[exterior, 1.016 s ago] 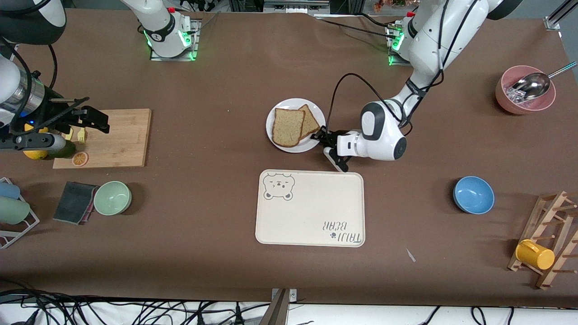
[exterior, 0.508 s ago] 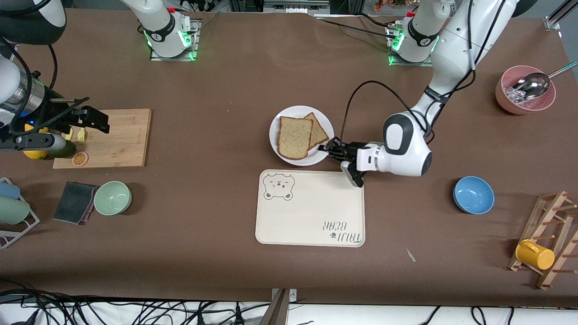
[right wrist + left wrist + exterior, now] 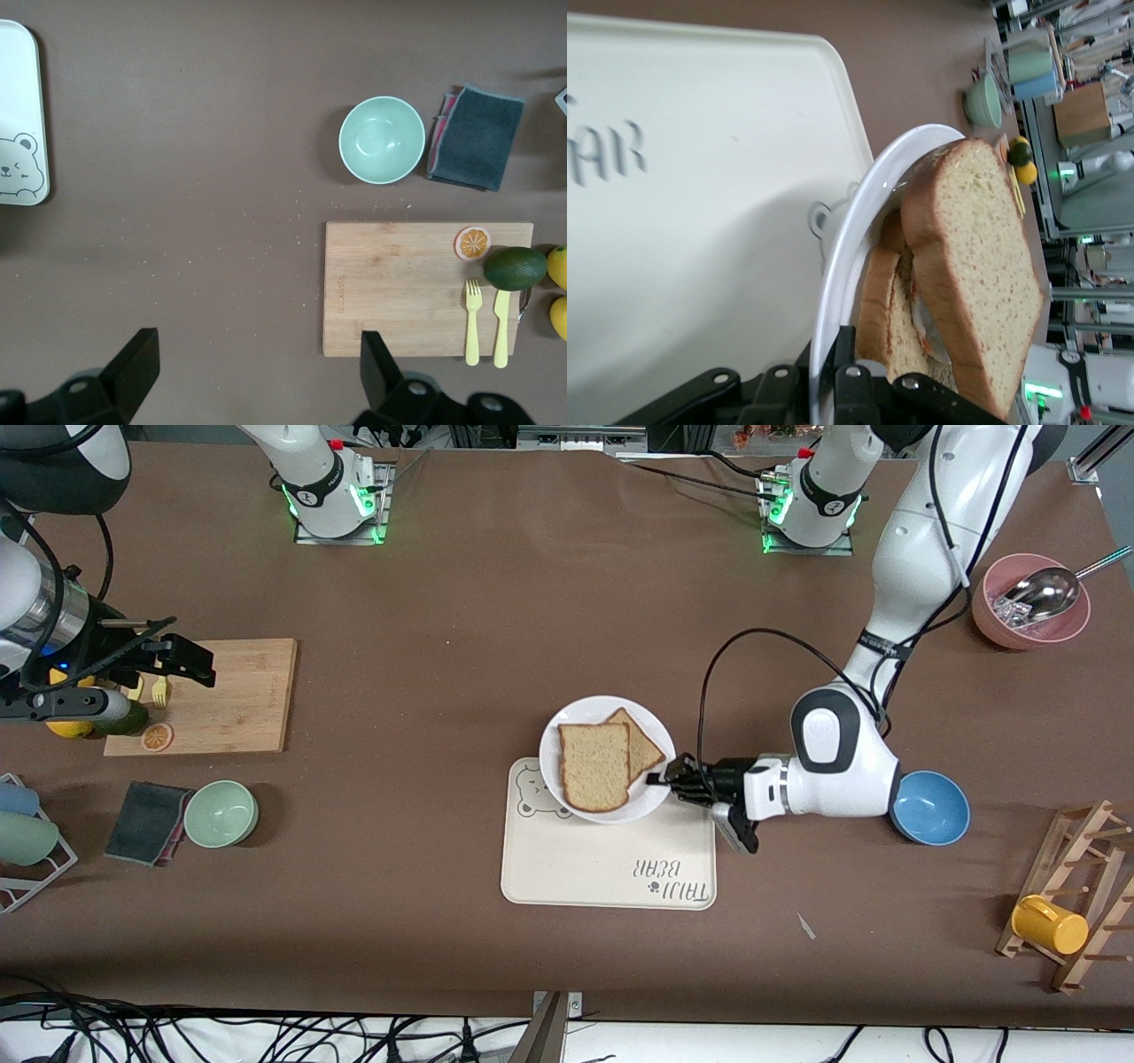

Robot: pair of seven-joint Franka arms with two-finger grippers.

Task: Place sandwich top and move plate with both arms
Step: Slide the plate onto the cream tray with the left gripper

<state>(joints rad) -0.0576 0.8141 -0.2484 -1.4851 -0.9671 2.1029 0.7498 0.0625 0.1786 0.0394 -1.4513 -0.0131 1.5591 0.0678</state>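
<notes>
The white plate (image 3: 580, 720) carries the sandwich. The plain brown top slice (image 3: 595, 766) lies on a lower slice, slightly askew. My left gripper (image 3: 669, 778) is shut on the plate's rim and holds the plate over the cream bear tray (image 3: 608, 859), at the tray's edge toward the robots. In the left wrist view the plate rim (image 3: 850, 266) sits between the left gripper's (image 3: 833, 376) jaws, with the top slice (image 3: 974, 266) above it. My right gripper (image 3: 182, 660) waits open and empty over the wooden cutting board (image 3: 230, 695); the right wrist view shows the gripper (image 3: 257, 372) with its jaws wide apart.
A blue bowl (image 3: 928, 807) sits close by the left arm's wrist. A pink bowl with a scoop (image 3: 1028, 602) and a wooden rack with a yellow mug (image 3: 1050, 926) stand at the left arm's end. A green bowl (image 3: 221, 813) and dark cloth (image 3: 146, 822) lie near the cutting board.
My left gripper has carried the plate with the sandwich from the table's middle toward the front camera, to over the bear tray. The right arm has not moved.
</notes>
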